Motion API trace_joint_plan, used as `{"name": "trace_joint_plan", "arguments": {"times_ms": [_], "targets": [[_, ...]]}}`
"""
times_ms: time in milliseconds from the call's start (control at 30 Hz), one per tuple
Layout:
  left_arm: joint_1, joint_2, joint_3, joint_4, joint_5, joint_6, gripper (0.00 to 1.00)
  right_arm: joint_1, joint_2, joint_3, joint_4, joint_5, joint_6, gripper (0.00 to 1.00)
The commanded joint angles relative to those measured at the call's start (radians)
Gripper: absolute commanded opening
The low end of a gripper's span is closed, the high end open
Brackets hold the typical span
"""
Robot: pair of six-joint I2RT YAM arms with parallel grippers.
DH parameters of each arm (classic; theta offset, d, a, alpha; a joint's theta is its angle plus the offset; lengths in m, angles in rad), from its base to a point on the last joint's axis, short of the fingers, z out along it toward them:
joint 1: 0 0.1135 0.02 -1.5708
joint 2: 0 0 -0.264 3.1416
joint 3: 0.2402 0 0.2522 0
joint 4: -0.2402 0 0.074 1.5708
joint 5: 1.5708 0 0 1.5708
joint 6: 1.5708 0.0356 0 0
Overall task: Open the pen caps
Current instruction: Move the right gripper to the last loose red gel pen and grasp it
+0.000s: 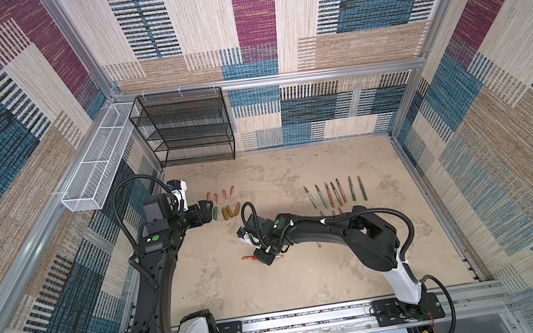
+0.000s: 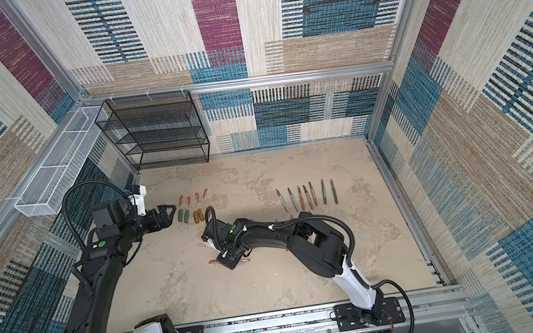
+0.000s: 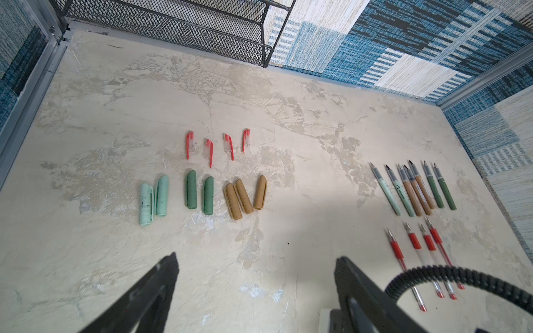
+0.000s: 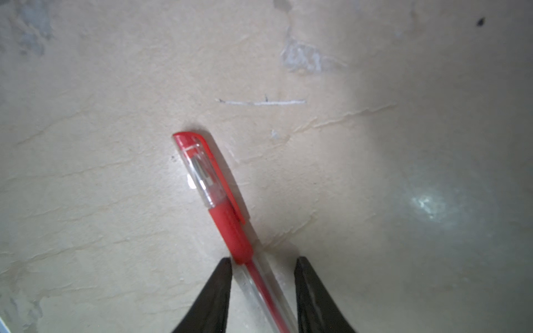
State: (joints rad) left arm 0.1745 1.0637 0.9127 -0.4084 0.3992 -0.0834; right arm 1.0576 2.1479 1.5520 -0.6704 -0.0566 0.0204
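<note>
Beige, mottled table (image 1: 306,289) fills both top views. On it the loose pen caps (image 1: 227,211) lie in two short rows toward ten o'clock from its middle, and the uncapped pen barrels (image 1: 335,193) lie side by side toward two o'clock. At the nine o'clock end of the caps hovers the left gripper (image 1: 209,208), just beside them, while the right gripper (image 1: 265,259) is down at a capped red pen (image 1: 247,258) toward eight o'clock. From the left wrist, the left gripper's jaws stand wide apart with nothing between them, facing mint caps (image 3: 155,200), dark green caps (image 3: 191,188), golden brown caps (image 3: 244,196) and four slim red caps (image 3: 189,144). From the right wrist, the right gripper's fingers (image 4: 222,282) straddle the pen's clear barrel, with a gap on one side and no clamp yet. Its red cap (image 4: 202,170) is still on.
</note>
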Motion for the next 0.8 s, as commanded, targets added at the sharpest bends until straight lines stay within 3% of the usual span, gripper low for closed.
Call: {"name": "trace_joint_plan", "arguments": {"times_ms": [0,267,500,767], "targets": [[0.004,0.002,0.004,0.012,0.003,-0.024,0.88,-0.002,0.034,-0.022,-0.162,0.068,-0.001,0.34],[0.006,0.002,0.005,0.016,0.009,-0.027,0.88,-0.026,-0.025,-0.083,-0.115,0.058,0.034,0.13],[0.006,0.006,0.002,0.029,0.094,-0.042,0.87,-0.075,-0.156,-0.159,0.024,-0.005,0.119,0.10],[-0.002,0.014,-0.029,0.133,0.325,-0.179,0.84,-0.102,-0.347,-0.290,0.326,-0.016,0.283,0.11]]}}
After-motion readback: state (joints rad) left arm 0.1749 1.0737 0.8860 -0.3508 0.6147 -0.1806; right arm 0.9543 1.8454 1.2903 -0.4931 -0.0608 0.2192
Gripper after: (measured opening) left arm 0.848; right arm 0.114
